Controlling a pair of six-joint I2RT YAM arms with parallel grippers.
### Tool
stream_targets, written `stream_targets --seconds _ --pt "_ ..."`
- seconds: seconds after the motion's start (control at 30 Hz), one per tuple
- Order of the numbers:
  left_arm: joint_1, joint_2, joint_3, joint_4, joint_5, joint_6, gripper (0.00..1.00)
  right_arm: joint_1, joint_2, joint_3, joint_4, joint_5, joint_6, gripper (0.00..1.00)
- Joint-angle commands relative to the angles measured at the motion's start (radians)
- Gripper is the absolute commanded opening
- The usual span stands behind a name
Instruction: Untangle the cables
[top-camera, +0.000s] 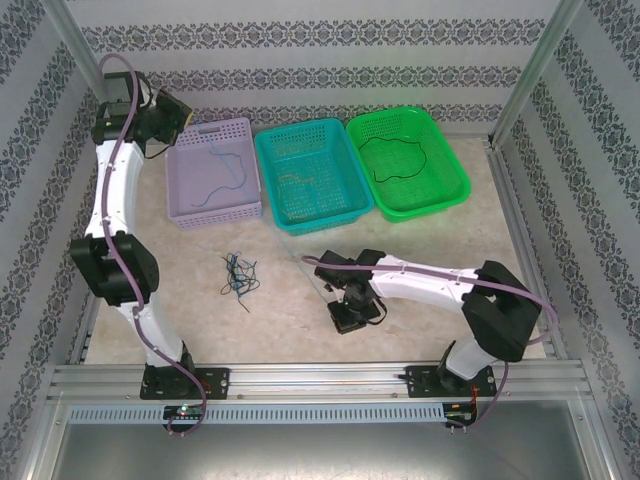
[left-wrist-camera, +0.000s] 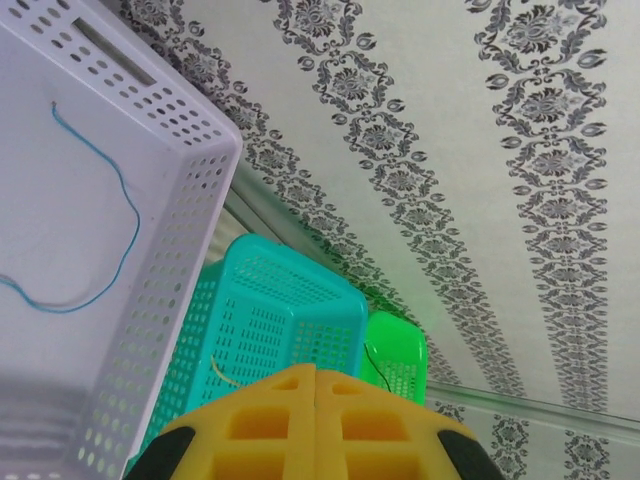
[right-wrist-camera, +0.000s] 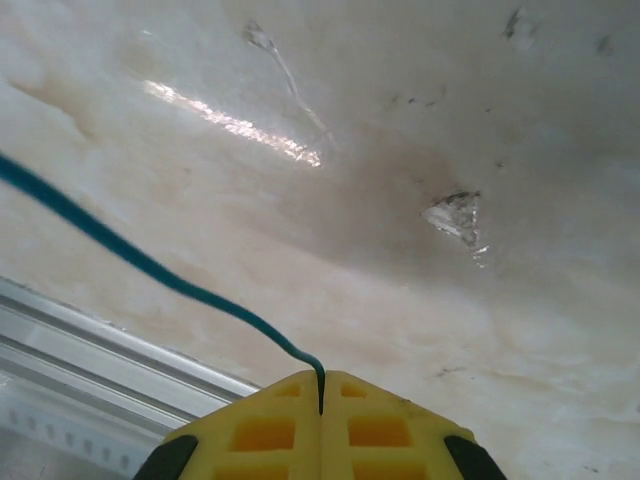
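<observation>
1. Near the front of the pale table (top-camera: 420, 240), the right gripper (right-wrist-camera: 320, 378) is clamped on a hair-thin teal-blue wire (right-wrist-camera: 150, 265). The strand enters right at the tips of the yellow pads and trails away up and to the left over the tabletop.
2. Left of that arm, a small dark knot of thin wires (top-camera: 238, 274) lies on the bare surface, well apart from the baskets. The held strand runs clear of it.
3. The left gripper (left-wrist-camera: 315, 375) is clenched on the other end of the teal-blue wire, raised beside the perforated lavender plastic basket (top-camera: 215, 215).
4. Risk: the pinch is at the very fingertips, so a quick pull could let the wire slide out.
5. Risk: if the strand snags on the knot, a pull would likely drag the bundle or cinch it tighter, as nothing pins the bundle down.
6. Along the back, the lavender basket holds a loose blue wire (top-camera: 222, 172). The teal mesh basket (top-camera: 310, 215) holds a yellowish-green one (top-camera: 295, 180). The bright green basket (top-camera: 455, 185) holds a black loop (top-camera: 372, 176).
7. Nothing lies between the right gripper and the knot, but the basket walls must be cleared for any drop-off.
</observation>
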Motion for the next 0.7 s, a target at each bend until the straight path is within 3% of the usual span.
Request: stream_targets --seconds 0.0,0.23,0.5,0.67 --pt "0.014 0.022 0.057 -0.004 0.019 0.005 0.00 0.016 -0.058 0.030 -0.038 0.071 -0.039 0.00" --pt "0.014 0.015 0.034 0.013 0.026 0.015 0.00 0.010 0.014 0.410 -0.013 0.105 -0.080 0.00" --pt "0.028 0.056 0.059 0.116 -0.060 -0.029 0.00 -0.044 0.386 0.980 0.060 -0.009 -0.068 0.00" --pt "0.043 0.142 0.080 0.249 -0.090 -0.092 0.00 -0.099 0.615 1.239 0.158 -0.075 -0.023 0.00"
